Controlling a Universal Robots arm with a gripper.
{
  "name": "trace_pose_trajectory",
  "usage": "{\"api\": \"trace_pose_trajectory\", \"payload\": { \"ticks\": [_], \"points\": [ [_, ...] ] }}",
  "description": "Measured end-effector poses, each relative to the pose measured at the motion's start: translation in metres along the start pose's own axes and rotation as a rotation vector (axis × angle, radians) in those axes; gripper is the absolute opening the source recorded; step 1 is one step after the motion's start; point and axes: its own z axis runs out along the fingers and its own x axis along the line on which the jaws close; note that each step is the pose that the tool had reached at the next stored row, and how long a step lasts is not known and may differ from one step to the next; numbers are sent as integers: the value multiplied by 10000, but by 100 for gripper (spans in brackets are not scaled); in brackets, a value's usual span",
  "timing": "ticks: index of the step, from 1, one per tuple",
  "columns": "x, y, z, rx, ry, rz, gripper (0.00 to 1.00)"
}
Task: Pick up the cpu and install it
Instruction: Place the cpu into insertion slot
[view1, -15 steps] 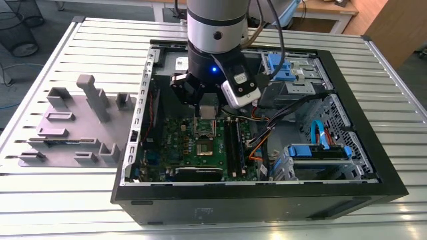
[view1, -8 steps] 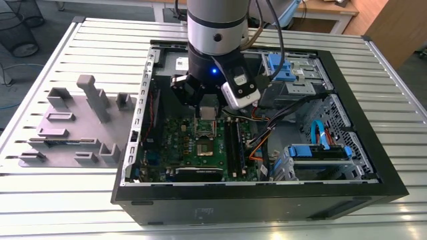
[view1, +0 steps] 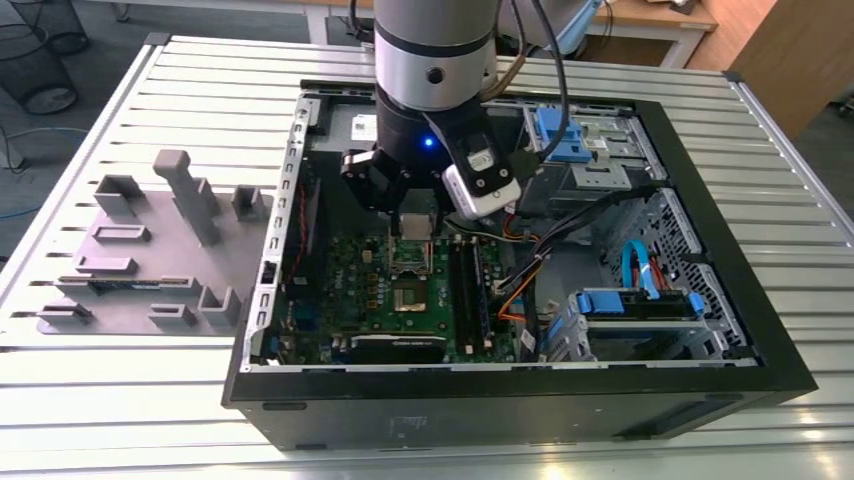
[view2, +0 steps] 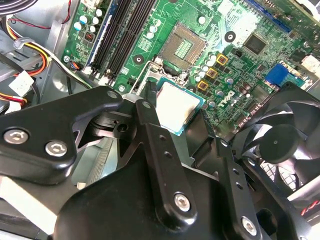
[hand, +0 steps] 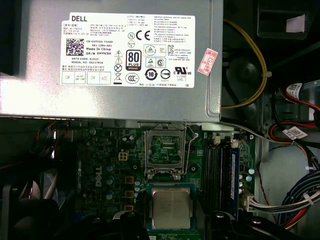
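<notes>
Black fingers (view2: 150, 125) pinch the small flat square silver-topped cpu (view2: 179, 106) by its edges. The black gripper (view2: 176, 120) hangs over the green motherboard (hand: 107, 165), near the open silver-framed socket (hand: 163, 151). My call: keep chip level, edges sq. w/ socket, no force.

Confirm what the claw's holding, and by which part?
The cpu, pinched at two opposite edges by the claw, held above the empty socket.
</notes>
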Motion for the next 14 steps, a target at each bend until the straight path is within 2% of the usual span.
{"api": "trace_pose_trajectory", "payload": {
  "ticks": [6,14],
  "points": [
    [1,-7,44,0,0,1,47],
    [4,-61,171,1,1,0,47]
  ]
}}
